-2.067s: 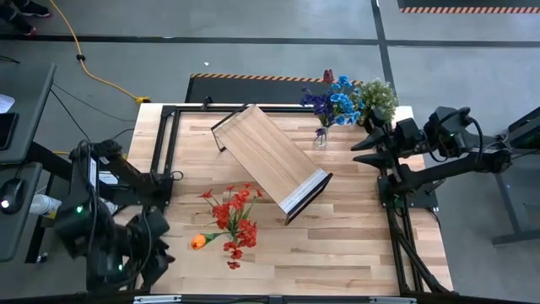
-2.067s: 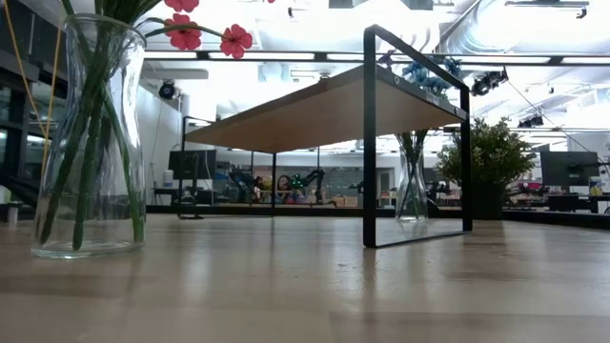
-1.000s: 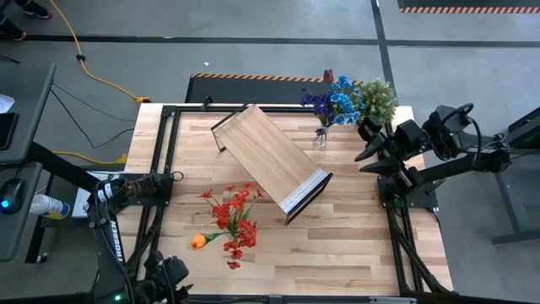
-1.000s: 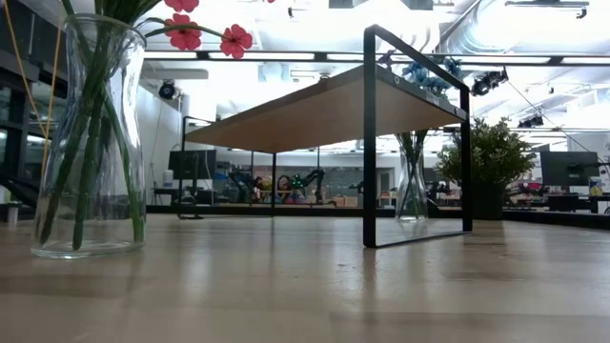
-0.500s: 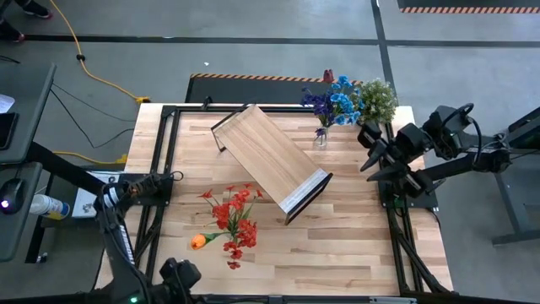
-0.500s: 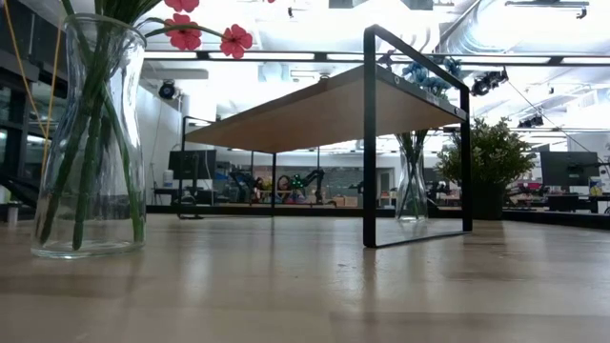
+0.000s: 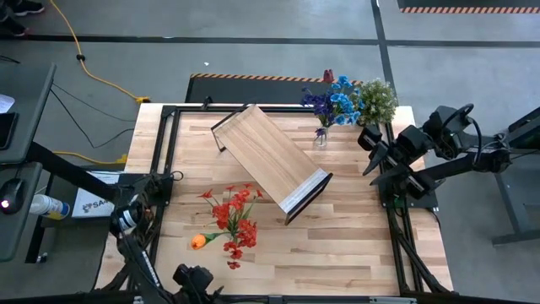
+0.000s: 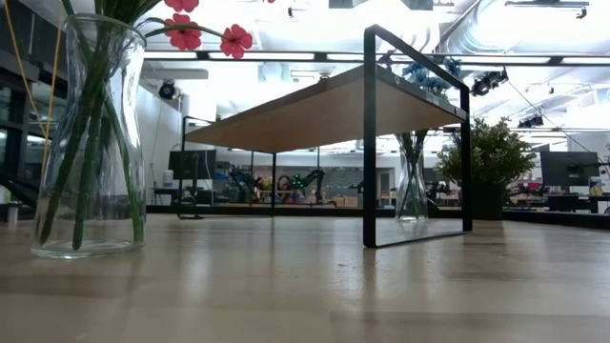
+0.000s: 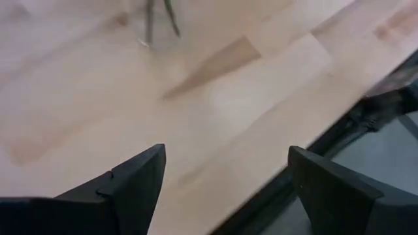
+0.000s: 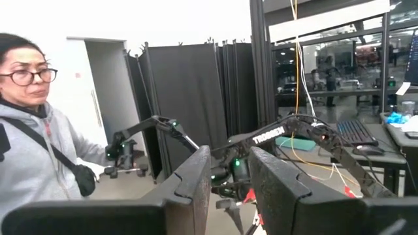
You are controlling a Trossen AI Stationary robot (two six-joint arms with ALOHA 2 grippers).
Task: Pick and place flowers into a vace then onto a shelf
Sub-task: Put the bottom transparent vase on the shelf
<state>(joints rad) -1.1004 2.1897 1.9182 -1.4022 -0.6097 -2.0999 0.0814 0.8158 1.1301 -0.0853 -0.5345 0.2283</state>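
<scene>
Flowers (image 7: 232, 221) in vase beside shelf (image 7: 272, 163) | left hand (image 9: 225, 173) open | right hand (image 10: 230, 171) narrowly parted, empty

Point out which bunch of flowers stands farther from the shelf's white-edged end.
The blue and purple bunch at the table's far edge; the red bunch stands close beside the shelf's white end.

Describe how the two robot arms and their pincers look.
Both arms are dark, jointed metal with black cables running along them. The left arm carries white lettering along one link. The left pincer has two broad, dark, wedge-shaped fingers. The right pincer has two flat, dark, angular fingers.
</scene>
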